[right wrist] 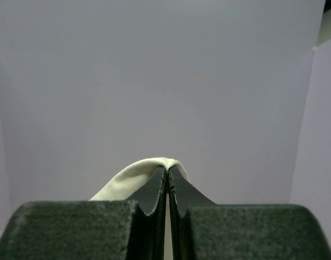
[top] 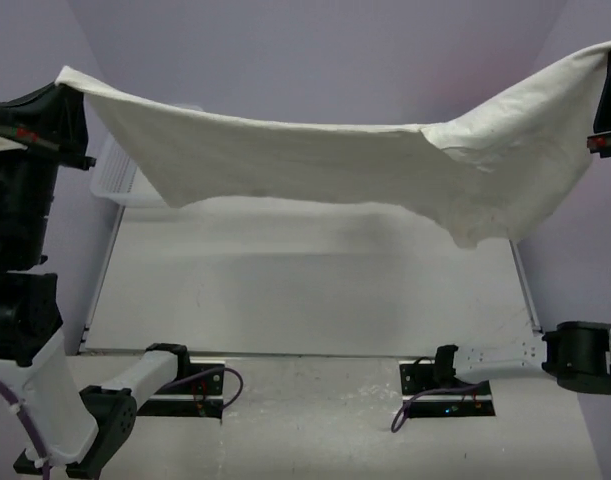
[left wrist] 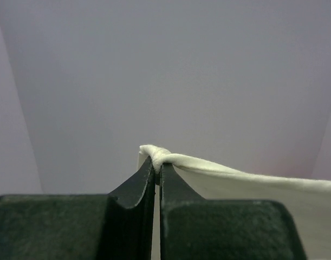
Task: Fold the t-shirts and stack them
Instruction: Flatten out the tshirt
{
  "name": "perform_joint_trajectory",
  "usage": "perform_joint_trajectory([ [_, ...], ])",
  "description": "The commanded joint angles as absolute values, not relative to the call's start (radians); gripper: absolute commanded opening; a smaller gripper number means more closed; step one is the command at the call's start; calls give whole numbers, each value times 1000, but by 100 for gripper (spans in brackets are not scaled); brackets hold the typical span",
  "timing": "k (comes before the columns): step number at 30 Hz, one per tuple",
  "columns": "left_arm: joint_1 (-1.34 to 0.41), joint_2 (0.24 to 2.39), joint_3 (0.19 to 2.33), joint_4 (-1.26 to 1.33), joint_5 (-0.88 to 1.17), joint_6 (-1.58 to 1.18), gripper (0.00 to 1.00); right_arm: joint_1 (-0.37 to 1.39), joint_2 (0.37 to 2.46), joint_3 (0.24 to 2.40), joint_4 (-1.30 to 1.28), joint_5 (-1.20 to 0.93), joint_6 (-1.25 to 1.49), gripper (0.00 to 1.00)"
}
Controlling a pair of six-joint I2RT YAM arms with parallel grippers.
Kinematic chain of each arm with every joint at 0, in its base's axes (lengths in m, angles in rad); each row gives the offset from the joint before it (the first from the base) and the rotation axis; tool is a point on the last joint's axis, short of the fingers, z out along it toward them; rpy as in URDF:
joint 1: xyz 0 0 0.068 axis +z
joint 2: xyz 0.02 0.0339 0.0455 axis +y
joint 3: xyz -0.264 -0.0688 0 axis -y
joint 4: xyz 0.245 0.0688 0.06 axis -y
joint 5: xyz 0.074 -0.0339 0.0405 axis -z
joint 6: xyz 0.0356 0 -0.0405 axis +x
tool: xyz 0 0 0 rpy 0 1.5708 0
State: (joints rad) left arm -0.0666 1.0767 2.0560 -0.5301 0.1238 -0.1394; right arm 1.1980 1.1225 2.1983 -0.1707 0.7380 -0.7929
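1 cream t-shirt [top: 325, 165] hangs in the air above the table [top: 315, 300], stretched wide between 2 arms and touching the table nowhere that shows. The left gripper [left wrist: 157, 163] is clenched on 1 bunched corner of the cloth high above the table's left edge; in the left wrist view its 2 fingers [left wrist: 134, 189] press together with only a thin seam between them, and a small knot of fabric sticks up past the tips while the rest runs off to the right. The right gripper [right wrist: 167, 172] is likewise clamped tight on the opposite corner, high above the table's right edge, with a rounded fold of cream cloth curling over its left fingertip. Between the 2 grips the upper edge of the shirt sags toward the middle of the table, and the lower edge droops unevenly, deepest over the table's right half, where a loose flap, possibly a sleeve, hangs lowest. At the table's far left corner 1 white basket [top: 113, 180] stands, mostly hidden behind the cloth, so what lies in it cannot be told. The shirt's shadow falls as a pale band across the far half of the table.
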Motion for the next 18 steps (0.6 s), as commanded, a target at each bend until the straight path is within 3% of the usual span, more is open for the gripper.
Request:
perform_joint_trajectory([
  [1,-66,1081,2118,-607,140,-170,0,1360,1181,2117,225,994,-1234,0],
  [7,-66,1156,2116,-626,136,-176,0,1320,1241,2172,126,893,-1102,0],
  [11,-67,1203,1895,-472,166,-222,0,925,1290,2179,-275,665,-676,0],
  [15,-67,1274,1619,-320,98,-242,0,664,1336,2018,-348,454,-366,0],
  [18,-67,1340,1533,-246,69,-247,0,521,1385,1876,-336,319,-276,0],
])
